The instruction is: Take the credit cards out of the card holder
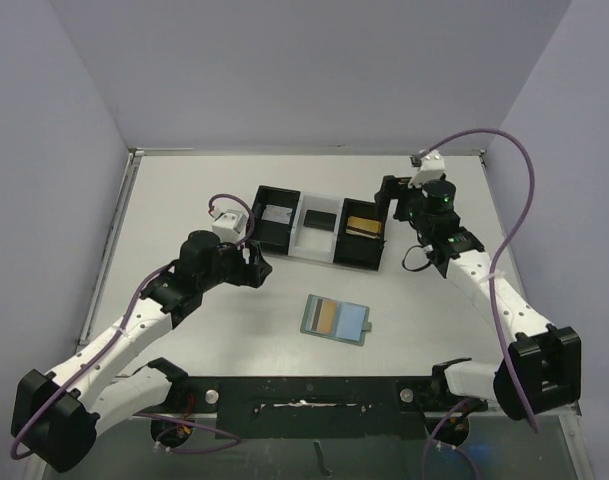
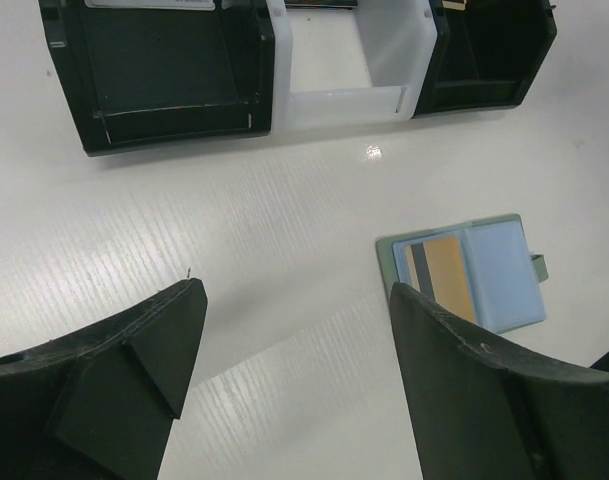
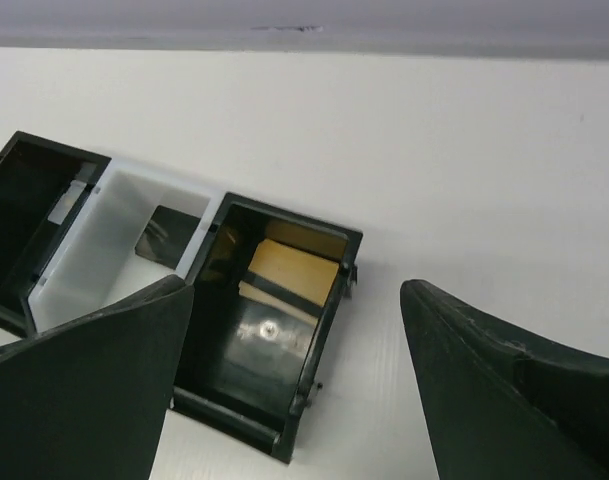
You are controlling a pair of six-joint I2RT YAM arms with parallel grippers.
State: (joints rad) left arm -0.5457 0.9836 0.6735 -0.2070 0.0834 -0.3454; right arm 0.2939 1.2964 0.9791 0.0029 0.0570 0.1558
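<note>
White arms are both hanging with fingers spread wide, gripping nothing. Your right gripper (image 3: 296, 295) is hovering over the right compartment of the tray (image 1: 296, 240), where a gold card (image 3: 294, 270) is lying. Your left gripper (image 2: 296, 295) is waiting between the tray and the card holder (image 2: 499, 275), which is lying open nearer the bases with pocketed cards (image 2: 439, 275) showing on its left side. You are probably going back for those, so try pinning the pale blue side with the left and sliding one card out by its exposed edge. The table (image 1: 184, 190) is looking smooth, faintly ribbed and likely slippery, and plain lilac walls (image 1: 284, 70) are closing it in.
</note>
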